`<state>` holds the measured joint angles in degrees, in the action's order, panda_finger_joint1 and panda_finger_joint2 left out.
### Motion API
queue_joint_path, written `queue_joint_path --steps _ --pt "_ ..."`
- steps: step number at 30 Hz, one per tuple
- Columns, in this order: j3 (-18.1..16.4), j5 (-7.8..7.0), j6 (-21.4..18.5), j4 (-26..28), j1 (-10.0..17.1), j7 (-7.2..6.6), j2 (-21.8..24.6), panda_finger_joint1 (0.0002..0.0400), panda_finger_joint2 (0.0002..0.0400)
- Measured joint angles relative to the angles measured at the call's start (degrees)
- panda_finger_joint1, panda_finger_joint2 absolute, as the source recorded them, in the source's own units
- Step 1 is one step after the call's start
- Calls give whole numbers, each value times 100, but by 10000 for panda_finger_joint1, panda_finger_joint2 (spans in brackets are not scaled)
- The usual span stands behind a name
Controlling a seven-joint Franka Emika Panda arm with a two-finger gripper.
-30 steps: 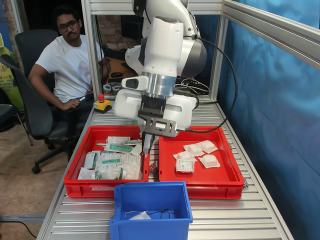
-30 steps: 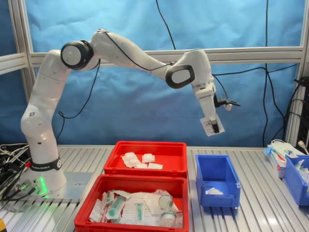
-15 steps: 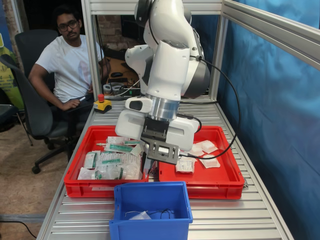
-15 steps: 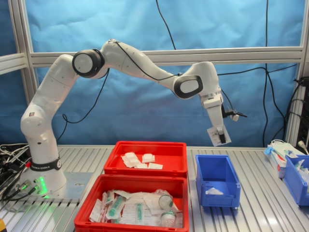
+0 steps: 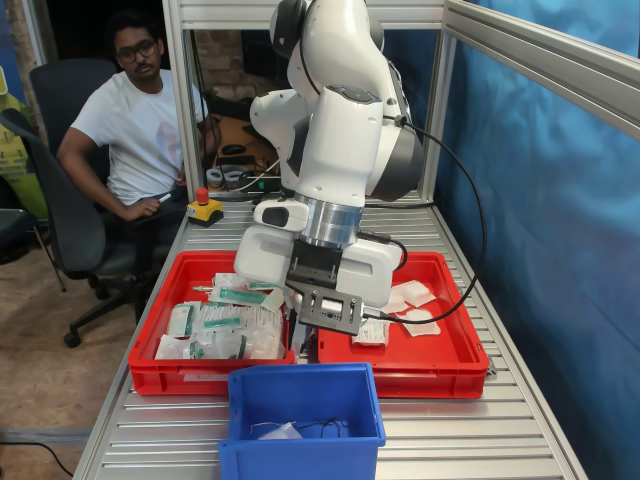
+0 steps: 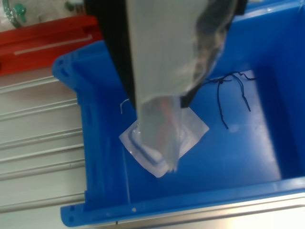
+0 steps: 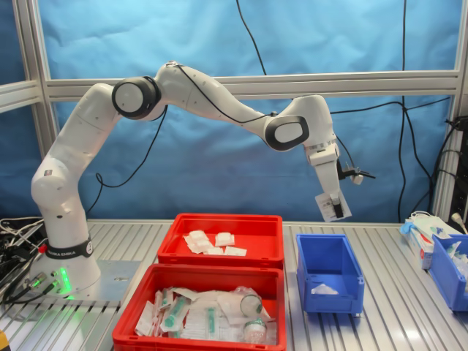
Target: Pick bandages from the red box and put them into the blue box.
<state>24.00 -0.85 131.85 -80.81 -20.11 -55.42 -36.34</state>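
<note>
The tool point(image 7: 336, 210) hangs above the blue box point(image 7: 301, 257) in the second exterior view, tilted, and in the wrist view it point(image 6: 157, 102) appears clamped on a pale, limp bandage point(image 6: 159, 129) that dangles from between its dark fingers point(image 6: 119, 52); the pinch point itself is blurred and covered by the pouch, so the grip is likely rather than plainly seen. In the first exterior view the wrist housing blocks the tool point(image 5: 300, 338) almost wholly, and the held pouch cannot be made out there. Directly under the dangling pouch, on the floor of the blue box point(image 6: 76, 138), lies a second bandage point(image 6: 190, 126), flat and partly hidden by the one above it; a thin dark thread point(image 6: 233, 90) lies beside it. Only part of the blue box fits in the wrist view, its far corners cut off. Beyond it on the ribbed desk point(image 5: 450, 440) sits the red box point(image 5: 440, 365), where the arm covers some of the remaining white bandages point(image 5: 420, 320) on the first exterior view's right. The twin red tray point(image 5: 150, 370) of green-marked packets point(image 5: 225, 320) sits on the first exterior view's left. A seated man point(image 5: 140, 120) watches from behind the frame.
</note>
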Motion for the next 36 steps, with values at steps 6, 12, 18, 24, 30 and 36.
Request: queue_joint_path --steps 6,12,18,24,30,36 --pt "-22 19 0 7 0 0 0 64 64" --pt "-38 27 0 7 0 0 0 64 64" --pt "-40 31 0 7 0 0 0 64 64" --pt "-40 34 0 7 0 0 0 98 98" --pt "-40 36 0 7 0 0 0 148 148" --pt "-40 36 0 7 0 0 0 198 198"
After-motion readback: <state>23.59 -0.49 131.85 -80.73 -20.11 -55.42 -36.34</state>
